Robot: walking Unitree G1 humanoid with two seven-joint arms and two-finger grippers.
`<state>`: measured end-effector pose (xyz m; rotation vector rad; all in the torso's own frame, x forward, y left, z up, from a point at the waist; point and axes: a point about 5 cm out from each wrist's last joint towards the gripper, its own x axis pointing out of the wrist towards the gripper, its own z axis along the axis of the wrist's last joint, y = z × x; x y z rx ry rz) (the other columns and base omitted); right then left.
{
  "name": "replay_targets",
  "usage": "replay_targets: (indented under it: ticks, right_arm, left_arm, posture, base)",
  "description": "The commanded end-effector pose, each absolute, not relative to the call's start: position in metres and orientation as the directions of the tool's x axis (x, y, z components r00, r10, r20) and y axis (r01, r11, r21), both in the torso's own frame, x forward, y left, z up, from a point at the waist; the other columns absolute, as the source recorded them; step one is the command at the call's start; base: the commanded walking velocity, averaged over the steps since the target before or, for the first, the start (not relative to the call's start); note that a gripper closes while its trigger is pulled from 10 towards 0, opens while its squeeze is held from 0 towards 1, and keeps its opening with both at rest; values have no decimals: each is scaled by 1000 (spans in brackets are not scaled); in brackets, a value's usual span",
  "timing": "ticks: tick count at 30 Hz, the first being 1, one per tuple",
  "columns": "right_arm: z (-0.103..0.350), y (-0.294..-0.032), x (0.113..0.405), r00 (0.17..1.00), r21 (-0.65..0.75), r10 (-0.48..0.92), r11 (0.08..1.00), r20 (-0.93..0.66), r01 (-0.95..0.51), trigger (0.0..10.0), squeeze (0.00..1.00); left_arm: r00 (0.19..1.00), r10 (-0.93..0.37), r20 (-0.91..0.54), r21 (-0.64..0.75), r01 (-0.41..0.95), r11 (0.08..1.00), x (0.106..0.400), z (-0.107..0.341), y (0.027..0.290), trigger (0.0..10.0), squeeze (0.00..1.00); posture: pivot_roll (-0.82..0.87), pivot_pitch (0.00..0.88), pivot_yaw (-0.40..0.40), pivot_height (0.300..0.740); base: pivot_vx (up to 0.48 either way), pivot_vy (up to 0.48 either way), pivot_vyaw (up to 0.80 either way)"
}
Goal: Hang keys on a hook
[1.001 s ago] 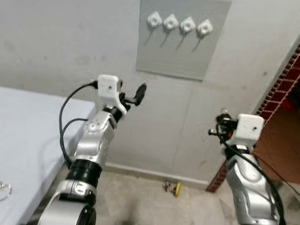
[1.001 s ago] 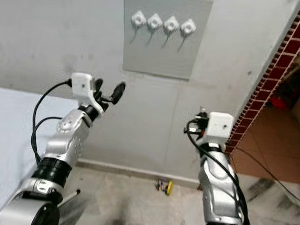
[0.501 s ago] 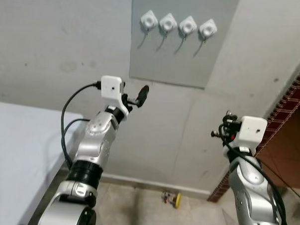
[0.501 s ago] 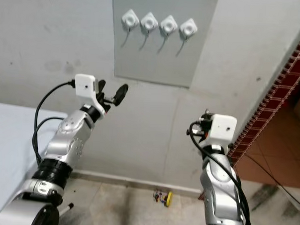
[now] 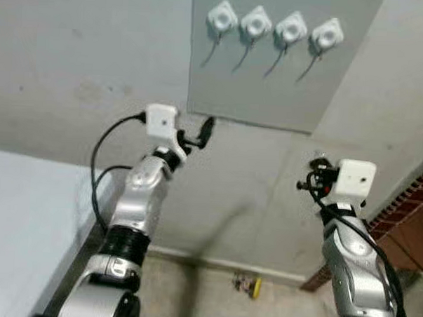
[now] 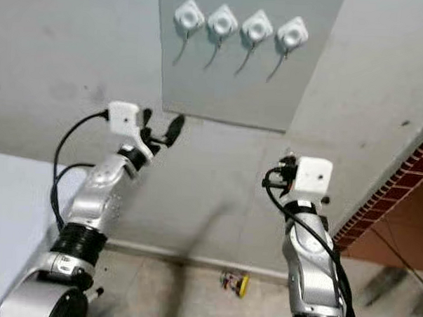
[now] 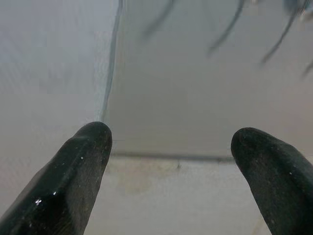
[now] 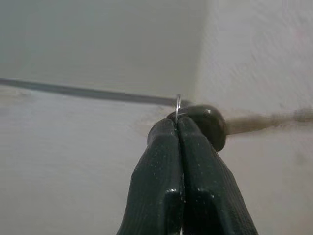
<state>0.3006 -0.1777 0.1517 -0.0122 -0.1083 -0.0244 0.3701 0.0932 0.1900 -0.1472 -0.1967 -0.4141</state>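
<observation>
Four white hooks (image 5: 273, 26) sit in a row at the top of a grey panel (image 5: 270, 98) on the wall. My right gripper (image 8: 177, 122) is shut on a thin metal key ring (image 8: 178, 103), with a dark rounded piece (image 8: 208, 125) just behind the fingertips. In the eye views this gripper (image 5: 312, 178) is held up below the panel's lower right part, well under the hooks. My left gripper (image 5: 196, 134) is raised at the panel's lower left corner. Its fingers (image 7: 88, 152) stand wide open with nothing between them.
A white table (image 5: 26, 213) stands at the left against the wall. A red brick edge (image 5: 406, 209) runs down the right. A small yellow object (image 5: 251, 285) lies on the floor by the skirting.
The camera has tilted up and come closer to the wall, so the hooks look larger and the table's near part has left the picture. Both arms hold much the same raised pose.
</observation>
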Motion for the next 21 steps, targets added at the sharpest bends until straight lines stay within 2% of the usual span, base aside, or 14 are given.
replay_targets:
  ticks: [1,5,6,9,11,21]
  right_arm:
    - [157,-174,300,990,-10,23,1000,137,-22,10000,0]
    - [163,-172,301,986,-27,55,998,157,-51,10000,0]
    - [171,-169,304,974,-44,113,993,196,-106,10000,0]
    - [176,-167,307,967,-51,140,990,213,-132,10000,0]
    - [188,-163,313,946,-35,206,978,249,-203,10000,0]
    - [217,-153,343,908,-60,277,960,313,-272,10000,0]
  left_arm:
    - [858,-430,283,-46,460,887,369,209,86,10000,0]
    - [814,-495,302,-1,520,854,366,216,77,10000,0]
    - [780,-541,313,44,557,829,364,222,70,10000,0]
    - [763,-567,311,72,576,814,364,224,66,10000,0]
    - [730,-605,318,101,608,787,362,228,60,10000,0]
    - [670,-669,322,119,672,731,359,235,46,10000,0]
  posture:
    - [-54,45,-50,740]
    - [-57,49,-48,740]
    - [-54,53,-50,740]
    - [-54,53,-50,740]
    - [-58,59,-50,740]
    - [-58,82,-53,740]
  base:
    - [0,0,0]
    - [0,0,0]
    - [0,0,0]
    - [0,0,0]
    - [0,0,0]
    - [0,0,0]
